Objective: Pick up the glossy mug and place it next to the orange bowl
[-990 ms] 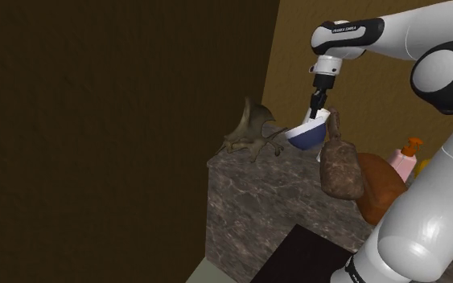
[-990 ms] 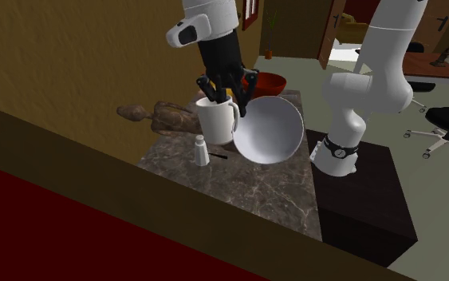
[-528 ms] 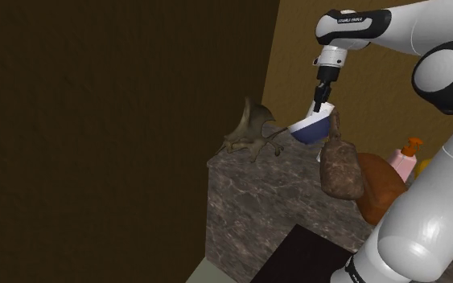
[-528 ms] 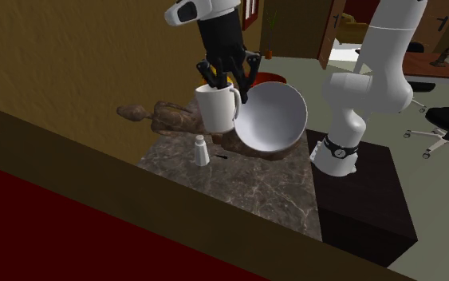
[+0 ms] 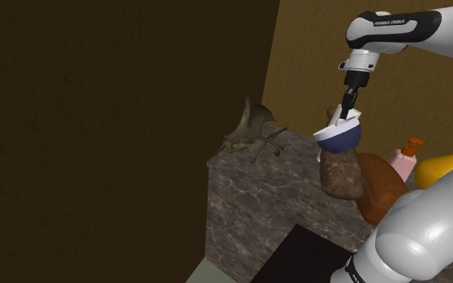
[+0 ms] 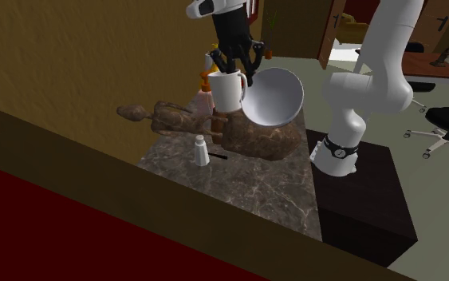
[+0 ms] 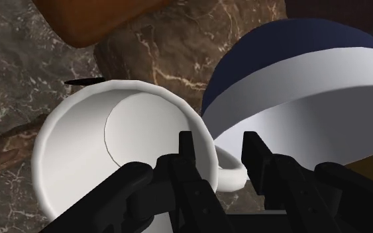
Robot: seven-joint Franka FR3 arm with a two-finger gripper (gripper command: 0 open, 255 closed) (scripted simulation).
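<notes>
White mug point(image 6: 226, 89) empty, pinched at rim by gripper point(image 6: 232, 65); blue-and-white bowl point(image 7: 297, 86) empty, touching it. Both higher than a second ago.

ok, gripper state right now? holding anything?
Gripper: jaws closed on the white mug at its handle side, held aloft; a blue-and-white bowl is up against the mug.

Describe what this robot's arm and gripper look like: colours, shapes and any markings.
The arm is built of glossy white, rounded links with dark joints between them. The link next to the hand carries a dark strip with small white lettering, and a black ring with white marks circles the arm near its base. The gripper is all black, with two slim, blocky fingers.
</notes>
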